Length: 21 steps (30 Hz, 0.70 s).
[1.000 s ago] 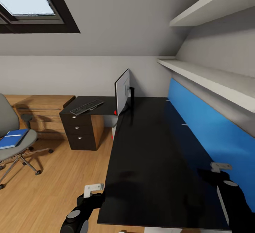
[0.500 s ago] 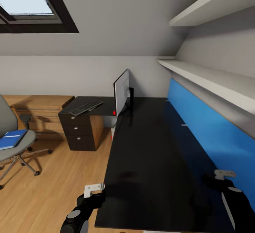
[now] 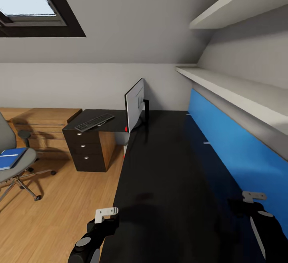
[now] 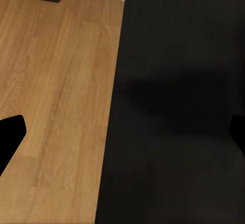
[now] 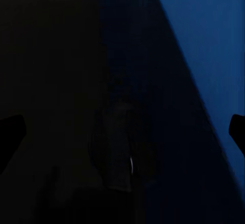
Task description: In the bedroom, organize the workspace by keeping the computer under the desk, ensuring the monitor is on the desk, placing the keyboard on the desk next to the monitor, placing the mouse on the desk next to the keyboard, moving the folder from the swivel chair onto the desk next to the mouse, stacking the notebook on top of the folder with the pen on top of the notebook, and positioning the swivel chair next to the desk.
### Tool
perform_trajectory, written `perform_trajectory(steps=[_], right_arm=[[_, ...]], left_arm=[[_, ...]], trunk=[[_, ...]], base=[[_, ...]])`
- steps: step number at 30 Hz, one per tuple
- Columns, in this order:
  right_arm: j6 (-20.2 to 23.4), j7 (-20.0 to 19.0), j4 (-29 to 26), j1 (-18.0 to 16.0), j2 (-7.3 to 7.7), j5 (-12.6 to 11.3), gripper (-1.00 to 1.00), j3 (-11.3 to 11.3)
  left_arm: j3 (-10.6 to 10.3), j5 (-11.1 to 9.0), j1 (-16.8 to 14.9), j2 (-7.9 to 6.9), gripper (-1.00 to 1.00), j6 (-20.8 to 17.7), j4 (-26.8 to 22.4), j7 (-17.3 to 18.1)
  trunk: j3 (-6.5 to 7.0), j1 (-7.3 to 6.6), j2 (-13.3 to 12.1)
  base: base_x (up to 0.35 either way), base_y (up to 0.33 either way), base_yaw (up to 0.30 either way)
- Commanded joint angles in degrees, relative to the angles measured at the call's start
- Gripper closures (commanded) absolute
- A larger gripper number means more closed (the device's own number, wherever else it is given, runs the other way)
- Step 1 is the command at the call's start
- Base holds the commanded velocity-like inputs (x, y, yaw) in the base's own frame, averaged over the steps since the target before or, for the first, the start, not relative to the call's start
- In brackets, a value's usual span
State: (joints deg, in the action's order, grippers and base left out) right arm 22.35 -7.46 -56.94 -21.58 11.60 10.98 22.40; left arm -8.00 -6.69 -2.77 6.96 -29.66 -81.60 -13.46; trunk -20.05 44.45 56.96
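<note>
At the bottom of the head view both arms hang low and empty: the left gripper [image 3: 105,215] sits at lower left, level with the near edge of the desk [image 3: 172,183], and the right gripper [image 3: 250,197] at lower right, over the black top beside the blue back panel [image 3: 236,143]. In each wrist view the two fingertips stand wide apart at the frame's sides with nothing between them, so both are released. Judging by this, the robot is between steps, with the folder still to fetch. The folder [image 3: 9,157] lies on the swivel chair [image 3: 12,163] at the left edge, well apart from the desk across open wood floor [image 3: 56,207]. The next move seems to call for turning left towards it. Further back, the monitor [image 3: 135,105] stands mid-frame, the keyboard [image 3: 94,121] left of it on the drawer wing, a dresser [image 3: 44,127] beyond.
</note>
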Motion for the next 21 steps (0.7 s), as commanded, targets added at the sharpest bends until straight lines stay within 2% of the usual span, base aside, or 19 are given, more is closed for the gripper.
perform_trajectory(steps=[1, 13, 16, 21], right_arm=[[0.3, -0.5, -0.1, 0.0, -0.02, 0.6, -1.0, 0.2], [0.3, -0.7, 1.9, -0.4, 0.32, -0.5, -1.0, 0.2], [-0.2, -0.7, 5.3, -1.5, 1.63, -0.8, -1.0, 0.2], [-2.3, -0.7, 8.7, -2.9, 2.48, -1.0, -1.0, 0.3]], left_arm=[[-0.1, -0.6, 0.0, -0.01, -1.0, -0.2, -0.1, -0.5], [-0.2, -0.7, 0.0, -0.01, -1.0, -0.2, -0.3, -0.5], [-0.2, -0.7, 0.0, 0.04, -1.0, -0.1, -0.6, -0.5], [-0.4, -0.7, 0.0, 0.07, -1.0, -0.2, -1.5, -0.5]], trunk=[[-0.07, 0.01, 0.1], [-0.07, 0.01, 0.1], [-0.07, 0.01, 0.1], [-0.07, 0.01, 0.1]], base=[[0.005, -0.005, 0.0], [0.001, -0.001, 0.0], [0.0, 0.0, 0.0], [0.0, 0.0, 0.0]])
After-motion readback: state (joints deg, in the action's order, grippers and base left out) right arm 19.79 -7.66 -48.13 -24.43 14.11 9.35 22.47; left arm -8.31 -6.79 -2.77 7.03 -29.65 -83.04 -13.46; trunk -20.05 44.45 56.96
